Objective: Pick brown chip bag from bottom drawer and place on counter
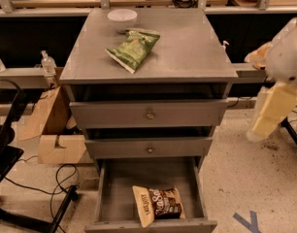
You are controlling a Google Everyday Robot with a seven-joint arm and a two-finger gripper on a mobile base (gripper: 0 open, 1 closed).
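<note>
Camera view: brown bag lies near the front of the open bottom drawer, cream end left. Likely light, crinkly, slippery and crushable; a pinch across its puffed middle looks best. At right the gripper hangs beside the counter, fully open. Counted: one brown bag, one green bag, one bowl, three drawers.
</note>
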